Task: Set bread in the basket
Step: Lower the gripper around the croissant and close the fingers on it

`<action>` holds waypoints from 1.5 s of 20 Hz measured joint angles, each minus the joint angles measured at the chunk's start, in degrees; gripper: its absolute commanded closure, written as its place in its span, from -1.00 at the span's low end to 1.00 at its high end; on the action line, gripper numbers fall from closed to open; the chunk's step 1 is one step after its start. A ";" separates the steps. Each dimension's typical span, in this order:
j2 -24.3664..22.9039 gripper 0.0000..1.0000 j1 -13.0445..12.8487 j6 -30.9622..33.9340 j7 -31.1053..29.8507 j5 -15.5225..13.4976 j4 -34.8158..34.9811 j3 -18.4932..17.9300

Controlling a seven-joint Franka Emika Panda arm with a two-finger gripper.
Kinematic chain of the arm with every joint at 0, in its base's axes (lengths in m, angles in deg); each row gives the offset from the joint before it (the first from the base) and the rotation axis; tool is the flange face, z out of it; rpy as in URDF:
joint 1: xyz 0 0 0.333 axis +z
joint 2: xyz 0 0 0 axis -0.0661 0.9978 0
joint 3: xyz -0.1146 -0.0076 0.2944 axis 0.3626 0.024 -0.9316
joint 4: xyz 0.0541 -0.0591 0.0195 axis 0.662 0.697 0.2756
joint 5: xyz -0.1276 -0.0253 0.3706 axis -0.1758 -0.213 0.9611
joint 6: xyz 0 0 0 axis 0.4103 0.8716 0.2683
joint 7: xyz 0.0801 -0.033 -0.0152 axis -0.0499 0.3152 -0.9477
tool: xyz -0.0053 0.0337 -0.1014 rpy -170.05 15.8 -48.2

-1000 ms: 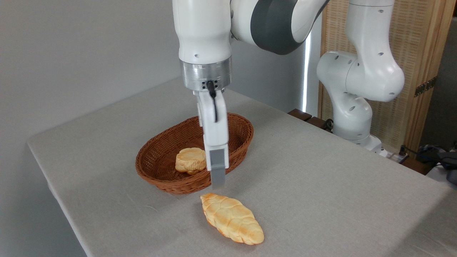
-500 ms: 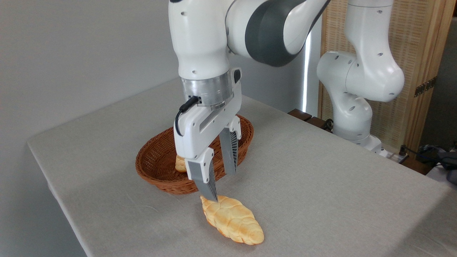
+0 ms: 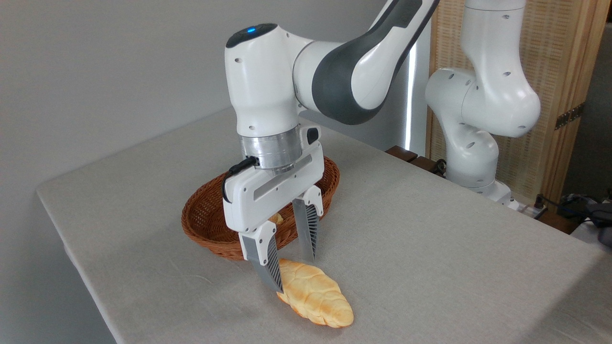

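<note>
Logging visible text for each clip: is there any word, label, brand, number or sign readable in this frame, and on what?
None: no readable text anywhere.
White robot arm: only a blue indicator light, no lettering.
White gripper: a plain grey recessed strip, no writing.
Reddish-brown woven wicker basket, golden braided loaf, grey tablecloth: unmarked.

No text, label, brand, number or sign can be read anywhere in the camera view.
</note>
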 measured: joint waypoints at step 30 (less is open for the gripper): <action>0.94 0.10 0.09 -3.31 4.34 1.49 3.38 -0.15</action>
